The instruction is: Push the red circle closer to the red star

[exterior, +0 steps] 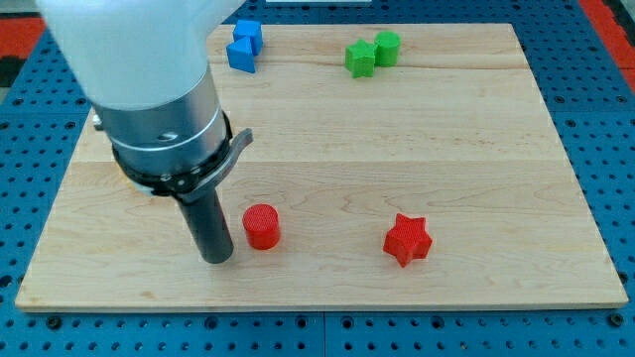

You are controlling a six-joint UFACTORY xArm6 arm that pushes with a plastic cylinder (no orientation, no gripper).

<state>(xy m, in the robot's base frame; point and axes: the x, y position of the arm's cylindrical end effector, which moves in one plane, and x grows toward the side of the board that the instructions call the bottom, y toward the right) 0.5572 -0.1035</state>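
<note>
The red circle [262, 226] stands on the wooden board near the view's bottom, left of centre. The red star [407, 240] lies to its right, well apart from it. My tip [217, 257] rests on the board just left of the red circle, slightly lower in the view, with a small gap between them. The arm's bulky grey and white body covers the upper left of the view.
Two blue blocks [244, 46] sit together at the view's top, left of centre. Two green blocks [372, 53] sit together at the top centre. The wooden board [496, 178] ends in edges on all sides over a blue perforated table.
</note>
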